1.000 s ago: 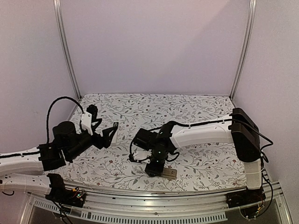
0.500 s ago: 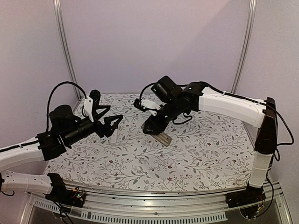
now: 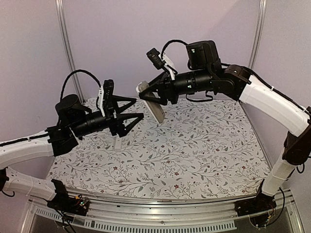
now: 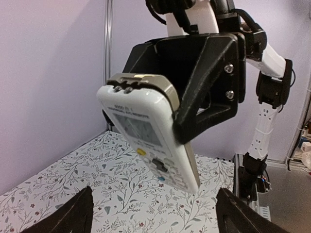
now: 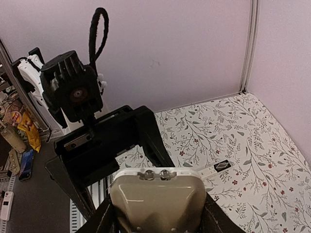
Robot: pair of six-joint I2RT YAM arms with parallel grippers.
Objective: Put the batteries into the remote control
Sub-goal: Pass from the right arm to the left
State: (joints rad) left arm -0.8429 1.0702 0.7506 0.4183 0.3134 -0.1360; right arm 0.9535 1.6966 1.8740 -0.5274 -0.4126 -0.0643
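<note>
Hanging tilted: white, beige-backed remote (image 4: pixel 148 133).

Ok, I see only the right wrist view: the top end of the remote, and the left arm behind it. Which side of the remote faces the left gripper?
Observer: The button side. The left wrist view shows the remote with its screen and keys, held in the right gripper.
Operator: Does the left gripper touch it?
Observer: No. The left gripper is wide open, and its fingers stand apart from the remote.
Operator: Does the remote rest on anything?
Observer: No. In the top view it hangs tilted in the air, well above the table.
</note>
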